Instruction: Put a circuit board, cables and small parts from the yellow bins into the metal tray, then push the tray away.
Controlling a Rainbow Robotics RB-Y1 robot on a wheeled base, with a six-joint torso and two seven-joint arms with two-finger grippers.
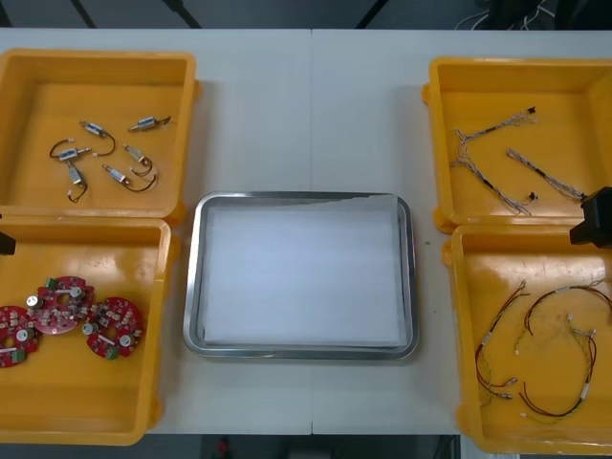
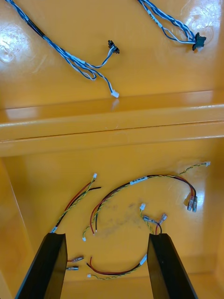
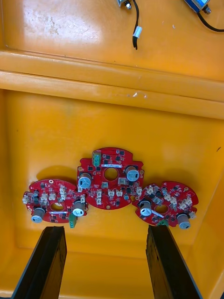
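1. Right gripper [image 2: 107, 268] spread wide, nothing between its black fingers, hanging above the near right yellow bin [image 2: 28, 187].
2. Beyond and between those fingers, red and yellow cables [image 2: 163, 176] loose on the bin floor. On one of them a white label sleeve [image 2: 136, 180], print too small to read.
3. Past the doubled rims, in the far right yellow bin [image 2: 140, 42], twisted blue and white cables [image 2: 79, 65] ending in small black and white plugs.
4. Left gripper [image 3: 106, 264] also wide open, holding nothing, above the near left yellow bin [image 3: 112, 121].
5. Just ahead of its fingers, three round red circuit boards [image 3: 110, 184] in a row, edges touching or overlapping. On the middle one a white strip [image 3: 111, 165], lettering unreadable.
6. Across the rims, in the far left yellow bin [image 1: 96, 81], small metal parts [image 1: 93, 127] with dark leads, scattered.
7. Seen from the front, metal tray [image 1: 194, 277] at the middle of the light table [image 1: 311, 115] — white inside, shiny rim, between the two pairs of bins, close beside the left pair, well apart from both grippers.
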